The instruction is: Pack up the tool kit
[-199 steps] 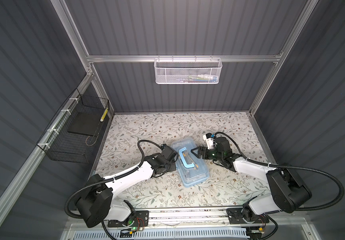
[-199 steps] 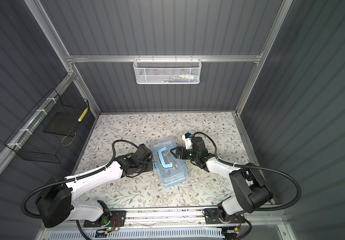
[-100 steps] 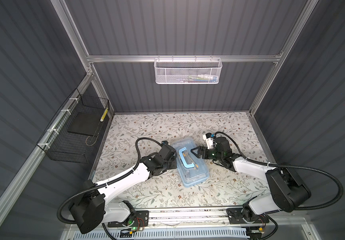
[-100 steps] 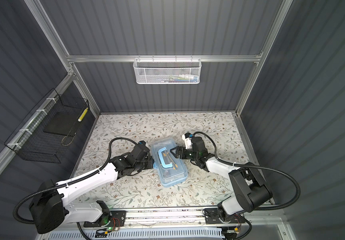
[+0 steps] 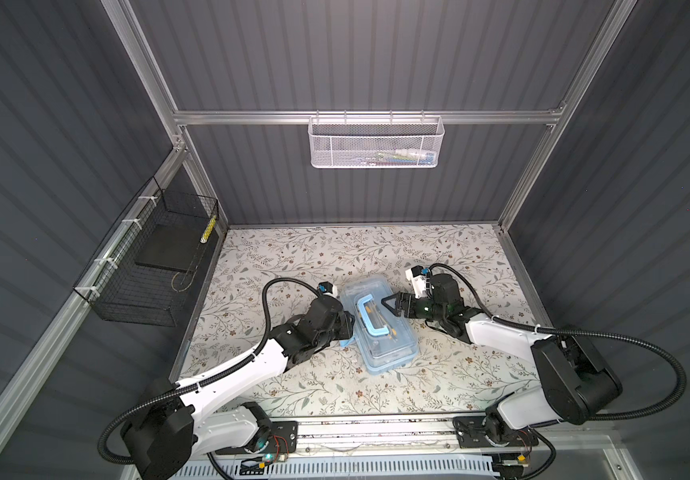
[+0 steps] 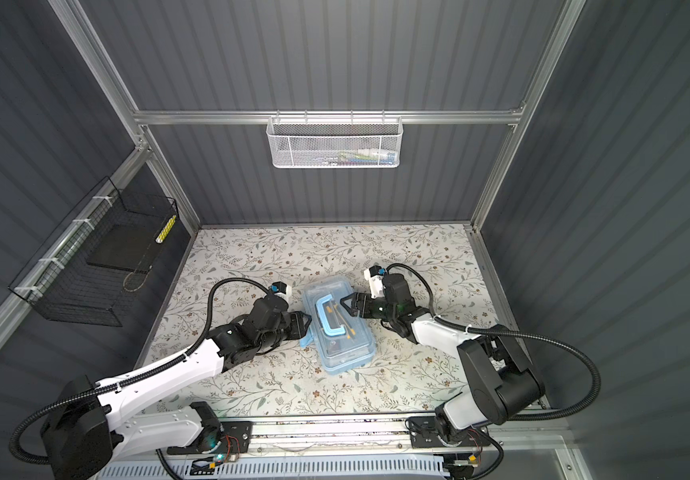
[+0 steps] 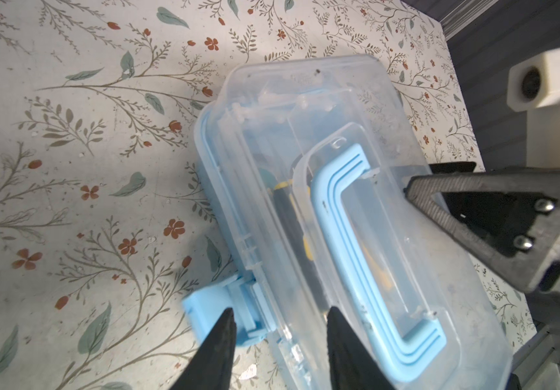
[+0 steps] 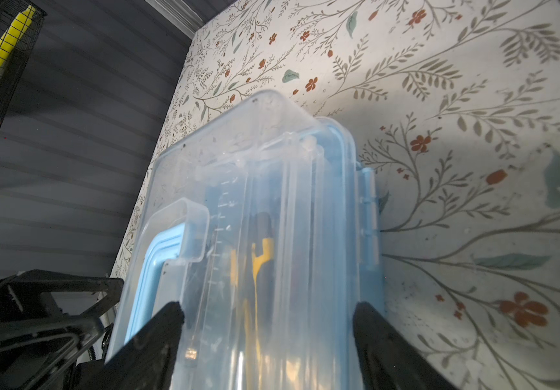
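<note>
We see the tool kit lying flat mid-tabletop, lid on top, between both arms in both top views.

Left wrist view adds what the top views can't resolve: the left tool is spread, one finger by the flipped-out blue latch, the other over the lid edge, pinching nothing. The latch stands off the box side, so unlatched on that edge.

Right wrist view shows the far long side: the right tool is spread wide, one finger over the lid, the other at or near its edge; we can't tell if they press. A blue hinge strip runs along that edge.

Materials: clear glossy lid with moulded ribs, pale-blue matte base, ribbed arched handle folded flat in a recess. Black and yellow tool shapes show through the lid. The tabletop is a floral print sheet. White mesh basket hangs on the back wall, black wire basket on the side wall.
</note>
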### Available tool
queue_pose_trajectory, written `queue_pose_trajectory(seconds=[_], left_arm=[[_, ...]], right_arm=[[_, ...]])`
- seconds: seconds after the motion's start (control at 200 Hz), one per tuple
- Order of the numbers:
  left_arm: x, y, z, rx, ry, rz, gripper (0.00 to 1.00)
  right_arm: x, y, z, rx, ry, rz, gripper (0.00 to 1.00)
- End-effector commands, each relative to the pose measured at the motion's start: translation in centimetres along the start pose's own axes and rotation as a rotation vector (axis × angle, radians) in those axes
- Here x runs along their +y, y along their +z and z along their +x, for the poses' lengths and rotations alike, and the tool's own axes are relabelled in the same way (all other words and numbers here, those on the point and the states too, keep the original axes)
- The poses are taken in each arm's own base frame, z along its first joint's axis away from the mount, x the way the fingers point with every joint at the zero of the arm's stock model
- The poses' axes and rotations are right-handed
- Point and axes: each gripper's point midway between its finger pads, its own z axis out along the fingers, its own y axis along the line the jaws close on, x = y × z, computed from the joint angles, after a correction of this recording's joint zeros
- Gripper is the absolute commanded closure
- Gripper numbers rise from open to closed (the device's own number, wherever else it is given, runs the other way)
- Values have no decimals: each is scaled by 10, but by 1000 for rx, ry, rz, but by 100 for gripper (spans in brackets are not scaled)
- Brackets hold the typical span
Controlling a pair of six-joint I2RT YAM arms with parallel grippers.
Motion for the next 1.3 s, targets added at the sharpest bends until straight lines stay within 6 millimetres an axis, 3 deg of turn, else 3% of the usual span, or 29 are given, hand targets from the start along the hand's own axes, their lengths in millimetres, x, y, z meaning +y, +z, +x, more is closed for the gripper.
queue_pose_trajectory(seconds=[0.0, 0.14, 0.245, 0.38, 0.531, 0.896, 1.146, 1.296], left_arm=[[20, -8, -3, -33, -14, -73, 54], [57, -10, 15, 8, -3, -215, 51], [74, -4, 39, 111, 36, -280, 39], [77, 9, 75, 226, 106, -244, 18], [59, 18, 81, 160, 145, -84, 1], [38, 41, 70, 68, 247, 29, 0], [39, 59, 75, 74, 259, 31, 0], [54, 67, 72, 57, 257, -56, 0]], right_arm=[[-23, 4, 37, 123, 38, 81, 20], [-22, 4, 37, 127, 39, 80, 20], [-22, 4, 37, 130, 37, 83, 20], [-22, 4, 37, 132, 38, 86, 20], [-22, 5, 37, 134, 45, 83, 20], [-22, 6, 37, 135, 52, 83, 20], [-21, 5, 36, 133, 50, 84, 20], [-19, 5, 35, 130, 47, 79, 20]])
